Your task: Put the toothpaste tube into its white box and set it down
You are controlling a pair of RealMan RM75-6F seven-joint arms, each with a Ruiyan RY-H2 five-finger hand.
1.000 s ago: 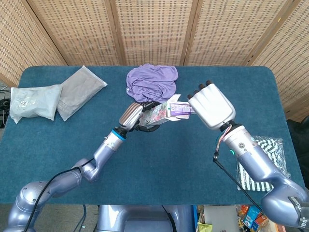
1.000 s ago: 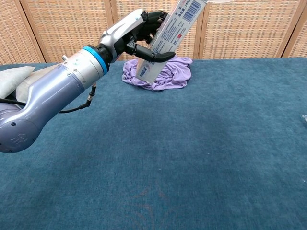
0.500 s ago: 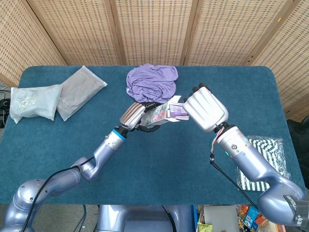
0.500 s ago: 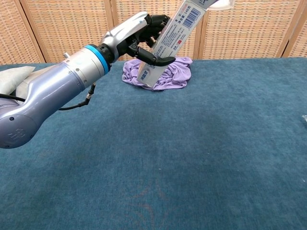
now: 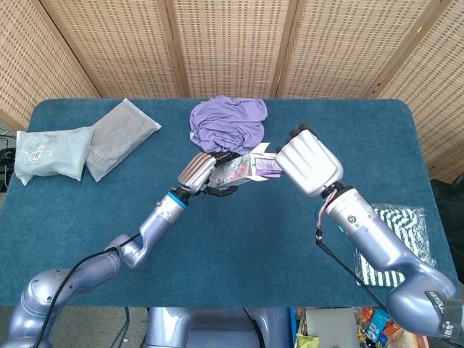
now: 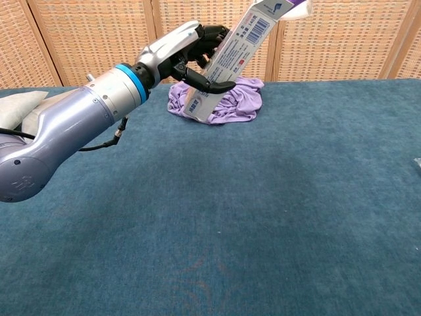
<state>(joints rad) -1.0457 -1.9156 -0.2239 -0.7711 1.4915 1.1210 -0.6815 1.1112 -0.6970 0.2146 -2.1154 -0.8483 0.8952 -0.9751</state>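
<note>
Left hand [image 6: 191, 56] grips the white box [image 6: 227, 58] around its lower half, tilted, open end up and toward the right, lifted clear of the blue table [image 5: 239, 232], in front of the purple cloth [image 5: 228, 122]. Right hand [image 5: 308, 161] sits at the box's upper end, back of the hand to the head camera; the fingers are hidden behind it, so whether it pinches the toothpaste tube or a flap cannot be told. The tube itself cannot be made out separately in either view; a purple-and-white end [image 5: 264, 164] shows at the box mouth, either tube or flap. Judged step: feeding or closing at the mouth. To do it well, the left hand should hold the box steady at a fixed tilt without crushing the thin card walls, while the right pushes straight along the box's long axis, not across it, so flaps do not fold inward and jam. The set-down should wait until the end is flush. Count: one white box, one purple cloth at far centre, two grey plastic-wrapped packets [image 5: 54, 151] at far left, touching, one black-and-white striped item [image 5: 406, 239] at the near right edge, two hands.
</note>
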